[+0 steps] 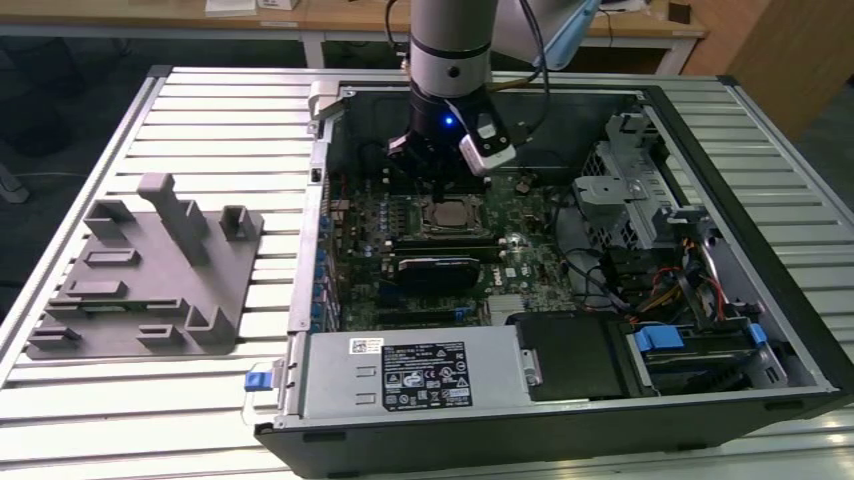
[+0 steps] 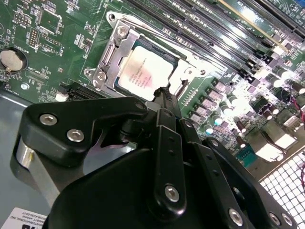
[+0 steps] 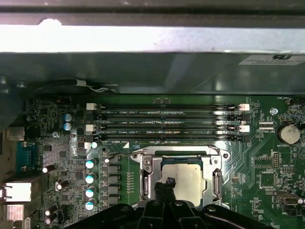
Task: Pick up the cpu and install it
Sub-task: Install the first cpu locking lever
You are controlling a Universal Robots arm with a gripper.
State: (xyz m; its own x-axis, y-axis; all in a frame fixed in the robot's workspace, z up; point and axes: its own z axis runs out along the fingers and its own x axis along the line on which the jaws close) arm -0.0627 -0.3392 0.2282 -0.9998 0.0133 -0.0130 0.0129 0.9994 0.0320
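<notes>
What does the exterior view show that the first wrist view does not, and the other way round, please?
The exterior view adds the grey tray beside the open computer case, and the power supply. The first wrist view adds the memory slots and the coin battery. Both show the cpu lying in its socket with the gripper close over it.

1. Little print can be read letter for letter.
2. The cpu [image 2: 145, 71] has faint lines of print on its top, too small to read.
3. The black label [image 1: 427, 375] on the grey metal box [image 1: 334, 385] has fine white print, illegible.
</notes>
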